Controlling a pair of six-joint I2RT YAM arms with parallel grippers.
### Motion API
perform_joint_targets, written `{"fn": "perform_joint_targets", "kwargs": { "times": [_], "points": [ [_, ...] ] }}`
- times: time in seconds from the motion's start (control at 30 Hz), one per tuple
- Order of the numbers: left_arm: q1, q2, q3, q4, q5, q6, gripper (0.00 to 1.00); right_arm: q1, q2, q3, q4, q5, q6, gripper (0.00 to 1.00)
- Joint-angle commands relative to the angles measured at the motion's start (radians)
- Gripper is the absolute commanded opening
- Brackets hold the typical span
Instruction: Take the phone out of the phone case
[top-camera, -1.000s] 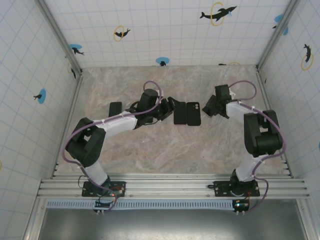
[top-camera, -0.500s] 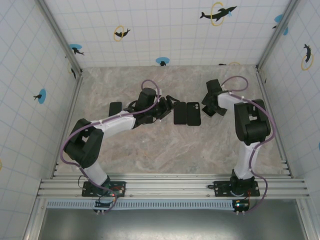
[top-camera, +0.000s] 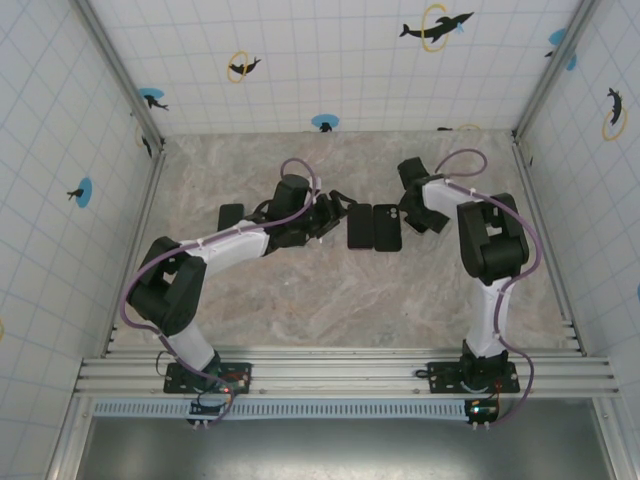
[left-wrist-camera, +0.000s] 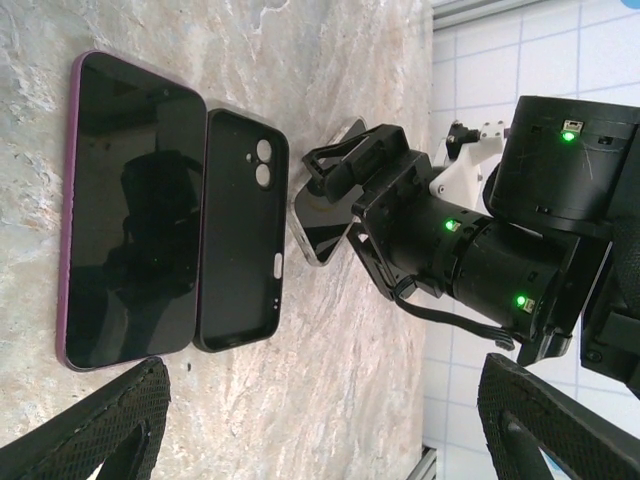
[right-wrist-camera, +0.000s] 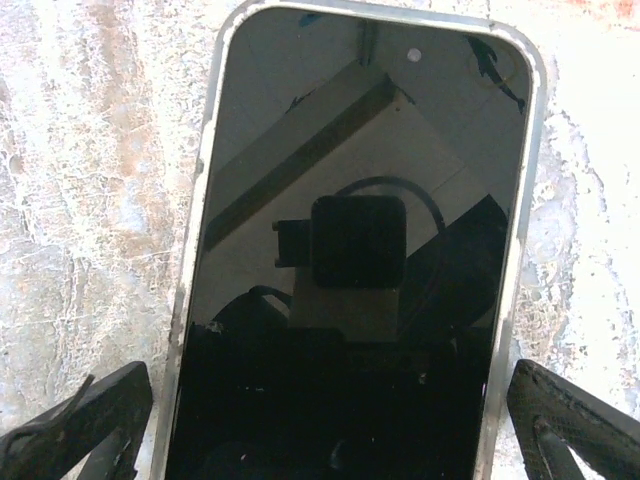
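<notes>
Phone (left-wrist-camera: 130, 210), purple-rimmed, lies beside its black case (left-wrist-camera: 240, 230) at the middle of the table (top-camera: 300, 300), apparently already out. Left gripper (left-wrist-camera: 320, 400) faces them and right gripper (right-wrist-camera: 325, 420) hovers over a silver-rimmed phone (right-wrist-camera: 360, 250), both spread and empty. Best to close the right gripper on the silver-rimmed phone.

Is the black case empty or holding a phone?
Empty: the black case lies hollow side up, camera holes bare, with the purple-edged phone beside it.

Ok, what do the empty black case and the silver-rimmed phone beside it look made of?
Black case: probably soft plastic or rubber, near matte. It shows only a faint sheen, and the camera holes look moulded. Silver-rimmed phone: glossy glass face, since it mirrors its surroundings sharply. The bright rim looks metallic, though whether it is metal or coated plastic is not certain.
</notes>
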Motion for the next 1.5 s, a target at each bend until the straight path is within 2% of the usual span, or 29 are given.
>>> {"fn": "perform_joint_targets", "kwargs": {
  "times": [0.0,0.33,0.53,0.7,0.93,1.2,1.47],
  "points": [
    [0.012,-0.027,-0.019,-0.009,0.031,0.022,0.82,0.003,0.009,-0.063,-0.118,0.003,0.066,0.93],
    [0.029,-0.048,-0.052,0.009,0.043,0.021,0.82,-0.01,-0.023,-0.098,-0.093,-0.039,0.065,0.89],
    [0.035,-0.052,-0.052,0.013,0.048,0.021,0.82,-0.028,-0.052,-0.178,0.007,-0.094,0.032,0.76],
    [0.037,-0.061,-0.052,0.009,0.035,0.017,0.81,-0.047,-0.113,-0.238,0.073,-0.126,-0.018,0.6],
    [0.036,-0.036,-0.038,0.012,0.035,0.01,0.81,-0.09,-0.282,-0.375,0.235,-0.197,-0.141,0.57],
    [0.036,0.004,0.026,0.008,0.048,0.01,0.78,-0.146,-0.54,-0.62,0.504,-0.37,-0.336,0.53],
    [0.006,0.05,0.104,-0.01,0.051,0.006,0.76,-0.138,-0.784,-0.825,0.738,-0.528,-0.5,0.5]
  ]
}}
